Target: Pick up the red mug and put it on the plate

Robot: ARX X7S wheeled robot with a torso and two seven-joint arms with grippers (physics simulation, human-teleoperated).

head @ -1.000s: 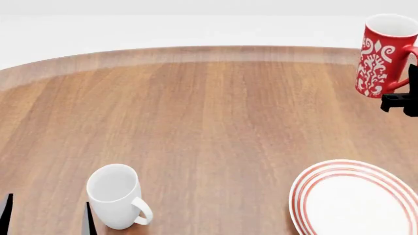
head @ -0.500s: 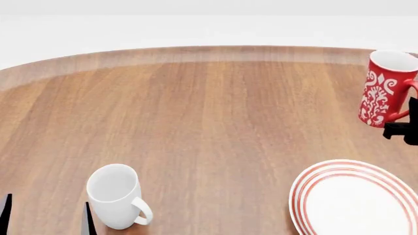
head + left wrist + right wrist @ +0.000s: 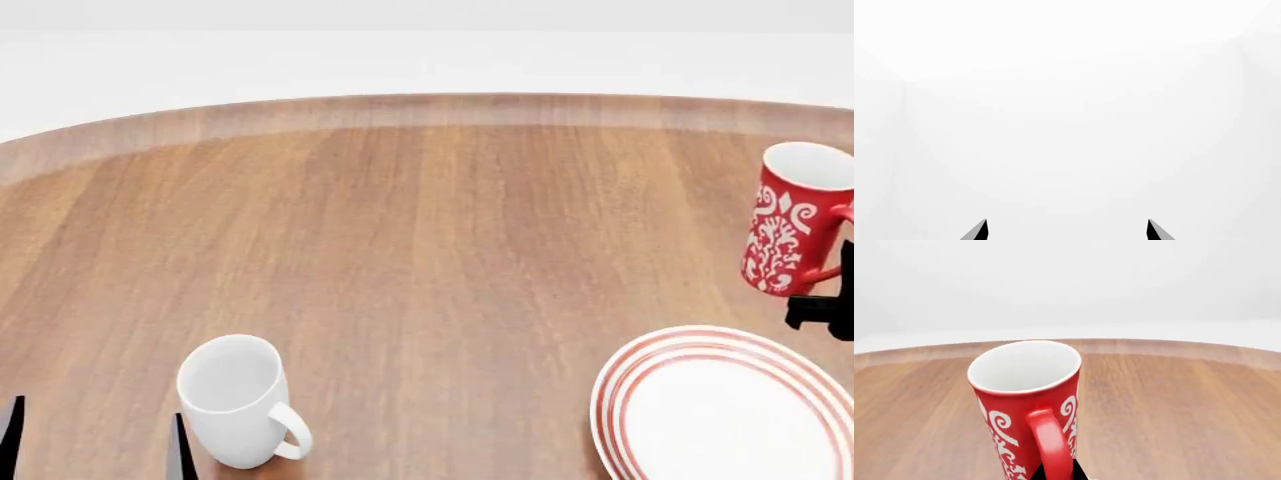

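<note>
The red mug, tall with a white swirly pattern and white inside, hangs upright at the right edge of the head view, just beyond the far rim of the plate. My right gripper is shut on its handle. In the right wrist view the red mug fills the centre, and the black fingers pinch its handle from both sides. The plate is white with red rings and bare. At the near left my left gripper stands open, and the left wrist view shows its tips against plain white.
A plain white mug stands at the near left of the wooden table, right beside my left gripper's inner finger. The table's curved far edge runs across the back, with white floor beyond.
The red mug has come down in my right gripper, dropping steadily toward the table near the plate's far rim. The left arm, white mug and plate have not moved.
</note>
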